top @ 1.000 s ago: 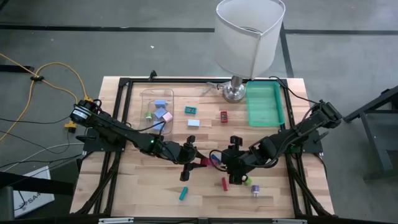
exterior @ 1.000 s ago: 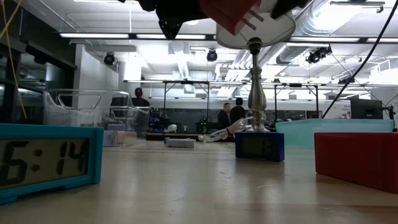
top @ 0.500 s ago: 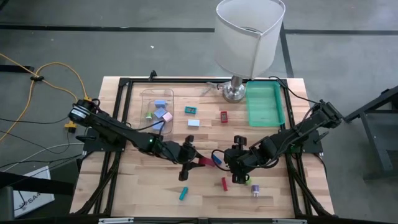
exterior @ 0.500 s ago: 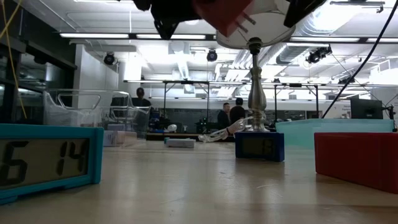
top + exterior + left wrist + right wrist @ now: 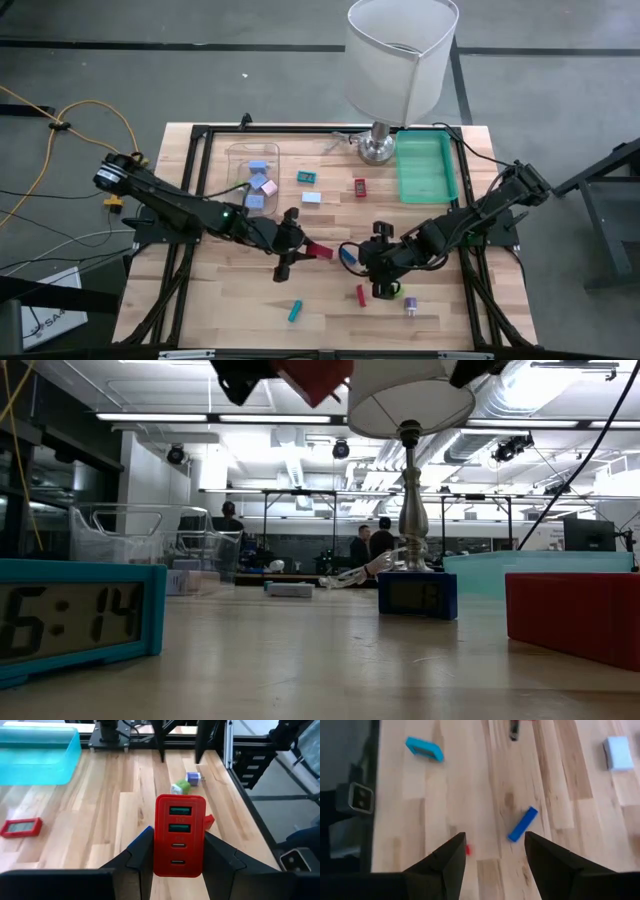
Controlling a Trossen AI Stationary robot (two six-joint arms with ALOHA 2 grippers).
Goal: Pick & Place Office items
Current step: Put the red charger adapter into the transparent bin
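My left gripper is shut on a red charger block with several ports, above the table's middle; it also shows at the top of the low view. My right gripper is open and empty, just right of a dark blue piece that lies flat on the wood. A red bit, a teal bit, and a green piece and a purple piece lie near the front. My left gripper pinches the red charger's two long sides between its two fingers. The fingers come from the table's left, roughly level, and lie along the block. The charger is lifted clear of the table, its ported face toward the wrist camera.
A clear bin holding several pieces stands at the back left, a green tray at the back right, and the white-shaded lamp between them. A teal piece, a light blue block and a red piece lie mid-table.
My left gripper has gone toward the table's left edge and slightly toward the far edge, still shut on the red charger, which stays clear of the table.
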